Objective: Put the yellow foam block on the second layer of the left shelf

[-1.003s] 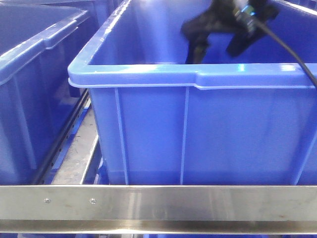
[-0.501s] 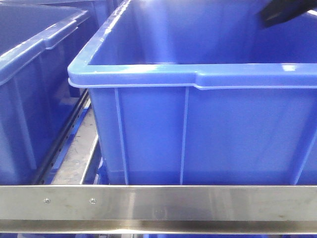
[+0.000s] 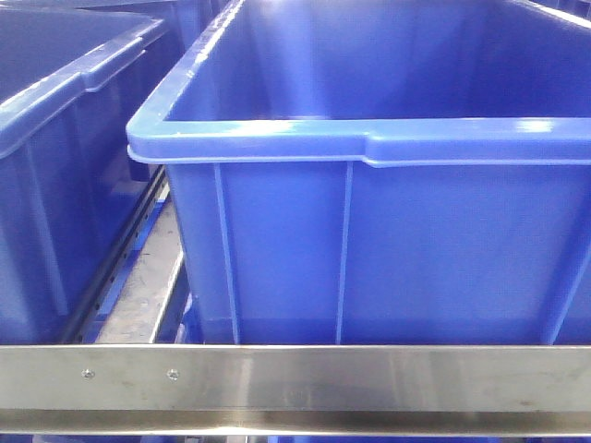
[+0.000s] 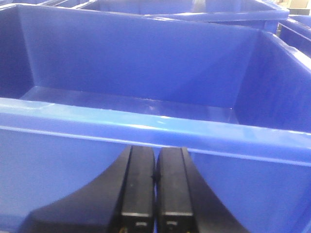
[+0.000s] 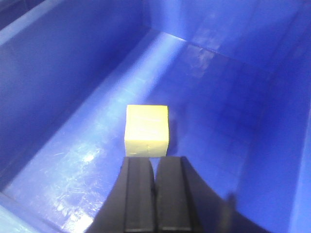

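Observation:
The yellow foam block (image 5: 146,130) lies on the floor of a blue bin (image 5: 73,160), seen only in the right wrist view. My right gripper (image 5: 155,162) is shut and empty, hanging above the bin floor just short of the block. My left gripper (image 4: 155,153) is shut and empty, outside the near wall of another blue bin (image 4: 146,127), just below its rim. Neither gripper shows in the front view, and the block is hidden there.
In the front view a large blue bin (image 3: 369,138) fills the middle, with a second blue bin (image 3: 55,101) to its left. A steel shelf rail (image 3: 295,383) runs across the bottom. More blue bins (image 4: 194,9) stand behind in the left wrist view.
The right arm, inside the bin at the top of the front view a second ago, has risen to the upper right and left that view.

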Robot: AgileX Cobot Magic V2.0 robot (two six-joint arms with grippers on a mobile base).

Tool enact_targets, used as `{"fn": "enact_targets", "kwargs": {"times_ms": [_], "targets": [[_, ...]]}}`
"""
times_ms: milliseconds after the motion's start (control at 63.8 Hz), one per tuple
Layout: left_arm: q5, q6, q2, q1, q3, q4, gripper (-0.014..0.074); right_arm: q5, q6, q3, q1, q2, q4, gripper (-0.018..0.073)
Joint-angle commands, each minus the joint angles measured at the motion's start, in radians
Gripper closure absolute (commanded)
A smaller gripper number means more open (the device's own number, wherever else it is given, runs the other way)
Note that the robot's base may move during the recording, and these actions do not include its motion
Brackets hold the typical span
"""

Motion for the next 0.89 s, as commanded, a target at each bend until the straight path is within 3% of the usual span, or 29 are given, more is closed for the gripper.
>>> {"fn": "enact_targets", "kwargs": {"times_ms": [0, 204, 360, 611, 877], "targets": [[-0.088, -0.004, 0.008, 0.001, 0.026, -0.002, 0.0460, -0.079, -0.006, -0.028, 0.000, -0.004, -0.011, 0.0503], [-0.088, -0.004, 0.008, 0.001, 0.026, -0.002, 0.0460, -0.102, -0.006, -0.012, -0.001, -0.012, -0.011, 0.0503], [-0.088, -0.004, 0.008, 0.001, 0.026, -0.002, 0.0460, -0.101, -0.006, 0.068, -0.022, -0.134, -0.010, 0.0503], [-0.088, -0.004, 0.008, 0.001, 0.026, -0.002, 0.0460, -0.102, -0.006, 0.336, -0.211, -0.461, 0.067, 0.0503], [-0.088, -0.004, 0.008, 0.001, 0.026, -0.002, 0.0460, -0.120, -0.006, 0.532, -0.379, -0.781, 0.074, 0.0503]]}}
